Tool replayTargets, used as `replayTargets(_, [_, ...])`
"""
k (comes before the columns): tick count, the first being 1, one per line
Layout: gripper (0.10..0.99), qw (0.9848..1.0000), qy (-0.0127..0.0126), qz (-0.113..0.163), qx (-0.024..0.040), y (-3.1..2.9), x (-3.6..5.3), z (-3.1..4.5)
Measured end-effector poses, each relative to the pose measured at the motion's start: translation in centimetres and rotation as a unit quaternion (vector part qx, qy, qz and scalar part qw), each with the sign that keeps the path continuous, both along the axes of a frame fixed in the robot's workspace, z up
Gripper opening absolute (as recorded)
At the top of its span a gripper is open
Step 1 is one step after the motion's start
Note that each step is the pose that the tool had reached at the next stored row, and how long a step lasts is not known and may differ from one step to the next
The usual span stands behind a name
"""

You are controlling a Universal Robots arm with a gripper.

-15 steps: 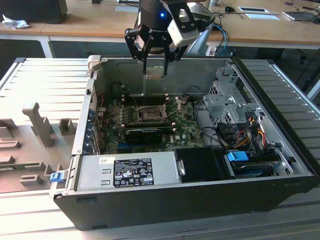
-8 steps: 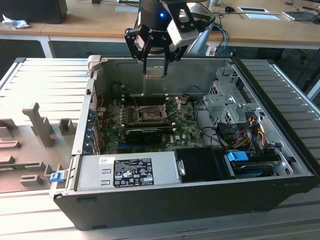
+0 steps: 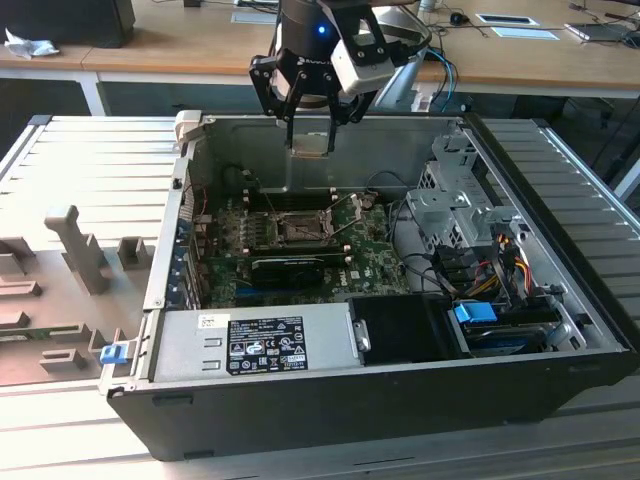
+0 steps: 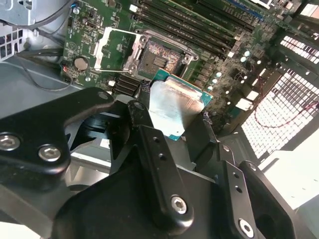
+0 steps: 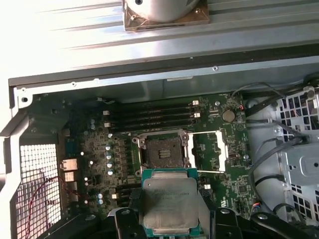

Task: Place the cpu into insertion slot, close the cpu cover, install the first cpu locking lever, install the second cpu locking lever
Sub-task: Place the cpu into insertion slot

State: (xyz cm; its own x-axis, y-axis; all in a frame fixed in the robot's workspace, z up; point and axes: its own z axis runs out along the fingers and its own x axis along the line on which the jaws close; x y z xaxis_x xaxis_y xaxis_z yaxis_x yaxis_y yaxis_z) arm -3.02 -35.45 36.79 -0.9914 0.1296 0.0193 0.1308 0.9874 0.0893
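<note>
My gripper (image 3: pixel 311 133) hangs above the open computer case (image 3: pixel 330 400), shut on the cpu (image 3: pixel 311 146) by its edges. Both wrist views show the silvery-faced, green-edged cpu (image 4: pixel 174 102) (image 5: pixel 169 196) held between the black fingers (image 4: pixel 144 124), clear of the board. The insertion slot (image 5: pixel 160 149) (image 4: pixel 158 56) (image 3: pixel 300 228) lies open on the green motherboard, its dark socket bare. Beside the socket the cpu cover (image 5: pixel 209 149) (image 4: pixel 115 47) is flipped open. The cpu is well above the slot and offset from it.
Memory slots (image 5: pixel 149 117) run along both sides of the socket. A black ribbed block (image 3: pixel 290 265), the power supply (image 3: pixel 255 340) and a drive cage (image 3: pixel 455 205) with cables crowd the case. A grey moulded tray (image 3: pixel 60 260) lies at the exterior view's left.
</note>
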Motion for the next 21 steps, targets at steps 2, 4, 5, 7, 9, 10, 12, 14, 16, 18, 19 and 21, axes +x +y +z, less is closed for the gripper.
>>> replayTargets(2, [0.525,1.0,0.0,-0.007,0.0,0.0,0.0,0.0])
replayTargets(4, [0.525,0.9998,0.0,-0.021,-0.0001,0.0,0.0,-0.01])
replayTargets(5, [0.525,0.9996,0.0,-0.028,-0.0001,0.0,0.0,-0.01])
replayTargets(7, [0.525,0.9993,0.0,-0.036,-0.0002,0.0,0.0,-0.01])
replayTargets(9, [0.525,0.9991,0.0,-0.042,-0.0003,0.0,0.0,-0.05])
replayTargets(10, [0.525,0.9991,0.0,-0.042,-0.0003,0.0,0.0,-0.09])
replayTargets(12, [0.525,0.9991,0.0,-0.042,-0.0003,0.0,0.0,-0.15])
replayTargets(14, [0.525,0.9991,0.0,-0.042,-0.0004,0.0,0.0,-0.22])
replayTargets(16, [0.525,0.9991,0.0,-0.042,-0.0003,0.0,0.0,-0.28])
replayTargets(18, [0.525,0.9991,0.0001,-0.042,-0.0005,0.0,0.0,-0.32])
replayTargets(19, [0.525,0.9991,0.0001,-0.043,-0.0004,0.0,0.0,-0.32])
replayTargets(21, [0.525,0.9991,0.0001,-0.044,-0.0004,0.0,0.0,-0.33])
